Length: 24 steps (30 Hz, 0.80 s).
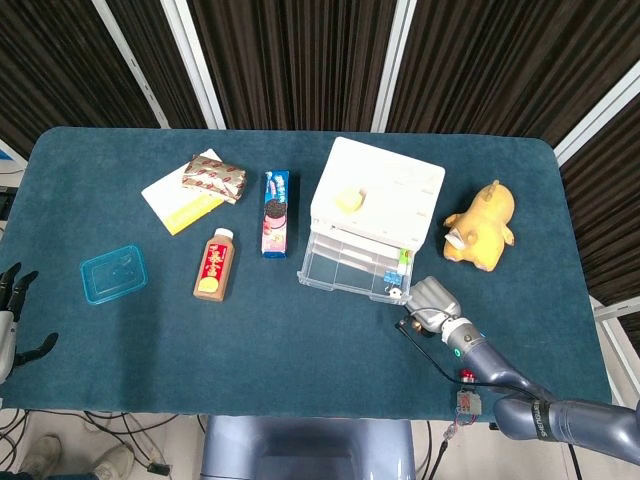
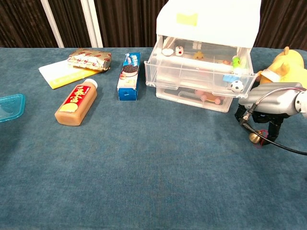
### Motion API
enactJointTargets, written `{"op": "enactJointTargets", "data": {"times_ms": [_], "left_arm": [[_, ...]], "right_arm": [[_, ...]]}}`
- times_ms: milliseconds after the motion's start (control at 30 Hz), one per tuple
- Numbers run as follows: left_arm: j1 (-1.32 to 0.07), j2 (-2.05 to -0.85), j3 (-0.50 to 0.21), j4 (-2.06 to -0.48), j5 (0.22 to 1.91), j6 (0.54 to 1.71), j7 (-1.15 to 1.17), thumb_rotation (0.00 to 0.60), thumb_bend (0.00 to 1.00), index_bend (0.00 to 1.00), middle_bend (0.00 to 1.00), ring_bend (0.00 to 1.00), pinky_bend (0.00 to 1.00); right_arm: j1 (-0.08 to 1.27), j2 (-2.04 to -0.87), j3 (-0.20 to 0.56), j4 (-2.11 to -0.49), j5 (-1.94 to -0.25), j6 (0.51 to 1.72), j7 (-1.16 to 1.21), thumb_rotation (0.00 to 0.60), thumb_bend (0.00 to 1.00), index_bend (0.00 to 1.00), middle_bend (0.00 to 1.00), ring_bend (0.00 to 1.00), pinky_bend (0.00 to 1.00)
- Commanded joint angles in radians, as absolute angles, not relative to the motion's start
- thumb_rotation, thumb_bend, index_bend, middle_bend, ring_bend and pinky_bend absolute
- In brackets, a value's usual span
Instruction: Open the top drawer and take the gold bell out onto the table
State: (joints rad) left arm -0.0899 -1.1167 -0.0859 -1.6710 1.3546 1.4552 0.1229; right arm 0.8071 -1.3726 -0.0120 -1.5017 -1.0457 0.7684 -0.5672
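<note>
Right hand low — apparently closed, gripping.

bell gold | table teal | plush toy yellow

Looking like a robot lab test cell: dark pleated curtains with white posts enclosing a blue felt-covered table, cables trailing on the floor beneath, assorted props sitting out.
</note>
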Motion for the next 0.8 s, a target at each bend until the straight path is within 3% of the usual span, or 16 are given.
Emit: {"op": "enactJointTargets", "data": {"times_ms": [33,400,800], "left_arm": [[-0.09,-1.116,-0.086,-1.672,1.353,1.455,0.123,0.6,0.19,0.1,0.0,0.0,0.0],[-0.09,-1.115,-0.087,-1.672,1.352,1.454,0.122,0.6,0.19,0.1,0.0,0.0,0.0],[-0.09,-1.114,-0.087,-1.673,1.352,1.455,0.122,0.6,0.19,0.1,0.0,0.0,0.0]], "right_arm": [[0.814,-1.381,-0.015,-1.498,-1.037,0.768,-0.584,0.6,0.23,0.65,1.0,1.0,1.0],[0.834,-1.386,-0.021,-1.508,-0.99,0.765,-0.635,0.6,0.23,0.62,1.0,1.0,1.0],[0.859,-1.365,-0.035,-1.551,-0.912,0.781,-0.698,0.6,0.23,0.43,1.0,1.0,1.0]]}}
